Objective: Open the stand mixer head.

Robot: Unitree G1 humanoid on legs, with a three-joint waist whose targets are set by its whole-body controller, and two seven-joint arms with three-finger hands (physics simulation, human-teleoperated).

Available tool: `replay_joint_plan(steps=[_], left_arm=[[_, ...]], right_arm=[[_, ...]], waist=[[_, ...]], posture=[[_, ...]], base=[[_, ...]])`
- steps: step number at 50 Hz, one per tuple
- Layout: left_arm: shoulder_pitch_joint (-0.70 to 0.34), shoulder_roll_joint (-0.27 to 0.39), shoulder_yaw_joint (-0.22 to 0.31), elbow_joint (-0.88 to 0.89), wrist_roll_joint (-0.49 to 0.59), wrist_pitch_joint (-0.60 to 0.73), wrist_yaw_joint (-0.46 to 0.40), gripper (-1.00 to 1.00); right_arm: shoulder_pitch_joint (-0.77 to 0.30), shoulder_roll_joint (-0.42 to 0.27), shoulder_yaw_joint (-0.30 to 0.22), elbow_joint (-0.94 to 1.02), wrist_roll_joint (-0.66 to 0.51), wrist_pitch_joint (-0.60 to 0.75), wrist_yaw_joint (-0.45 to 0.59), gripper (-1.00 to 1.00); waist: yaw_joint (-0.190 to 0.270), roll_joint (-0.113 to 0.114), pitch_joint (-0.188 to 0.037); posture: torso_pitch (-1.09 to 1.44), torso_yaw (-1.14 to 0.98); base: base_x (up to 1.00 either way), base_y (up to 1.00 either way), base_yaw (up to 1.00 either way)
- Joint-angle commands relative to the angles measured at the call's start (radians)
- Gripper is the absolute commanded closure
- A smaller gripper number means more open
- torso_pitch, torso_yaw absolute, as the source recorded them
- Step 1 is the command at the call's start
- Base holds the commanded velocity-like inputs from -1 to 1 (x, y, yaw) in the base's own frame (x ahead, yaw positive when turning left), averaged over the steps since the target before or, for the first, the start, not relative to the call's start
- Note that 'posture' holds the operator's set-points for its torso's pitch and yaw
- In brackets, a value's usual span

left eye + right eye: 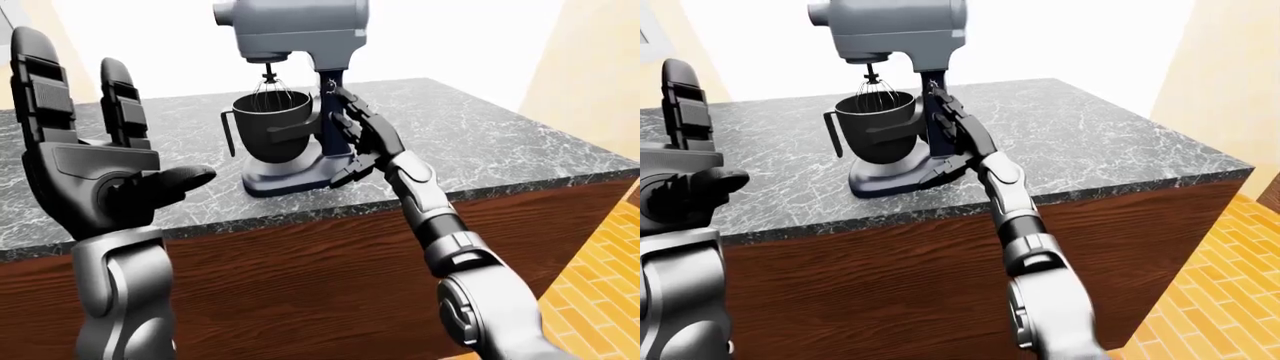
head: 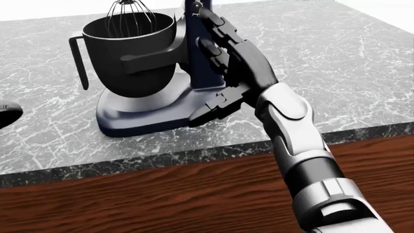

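The marble counter (image 1: 520,142) carries the stand mixer (image 1: 295,97) near its edge, directly beyond the right robot hand (image 2: 226,58). That hand's fingers are extended, not clenched, lying flat against the mixer's upright column, grasping nothing. The mixer head (image 1: 295,26) sits level above this hand, its long axis running left to right in the left-eye view, whisk (image 2: 129,17) lowered into the dark bowl (image 2: 129,48). The left robot hand (image 1: 85,161) hangs released, well apart to the left. The right hand is clearly nearer; the head probably needs an upward push from there.
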Motion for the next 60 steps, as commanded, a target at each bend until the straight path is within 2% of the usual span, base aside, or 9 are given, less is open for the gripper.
replay_joint_plan(steps=[1, 24, 41, 55, 60], left_arm=[[-0.022, 0.009, 0.003, -0.022, 0.000, -0.016, -0.007, -1.00], [-0.033, 0.021, 0.014, -0.010, -0.002, -0.020, 0.000, -1.00], [-0.035, 0.022, 0.013, -0.006, -0.001, -0.020, 0.001, -1.00], [-0.036, 0.022, 0.008, -0.021, 0.001, -0.010, 0.007, -1.00], [-0.033, 0.020, 0.009, -0.021, 0.002, -0.010, 0.004, -1.00]], right_arm=[[-0.044, -0.008, -0.007, -0.019, 0.003, -0.029, -0.003, -1.00], [-0.113, -0.007, -0.019, 0.080, -0.018, -0.058, 0.033, -1.00], [-0.167, -0.045, -0.035, 0.107, -0.027, -0.055, 0.045, -1.00], [-0.176, -0.059, -0.042, 0.093, -0.023, -0.044, 0.045, -1.00], [-0.142, -0.053, -0.031, 0.011, -0.007, -0.010, 0.042, -1.00]], waist=[[0.000, 0.003, -0.011], [0.002, 0.004, -0.009], [0.004, 0.003, -0.008], [0.007, 0.002, -0.007], [0.005, 0.002, -0.008]], posture=[[-0.27, 0.00], [-0.27, 0.00], [-0.27, 0.00], [-0.27, 0.00], [-0.27, 0.00]], base=[[0.00, 0.00, 0.00], [0.00, 0.00, 0.00], [0.00, 0.00, 0.00], [0.00, 0.00, 0.00], [0.00, 0.00, 0.00]])
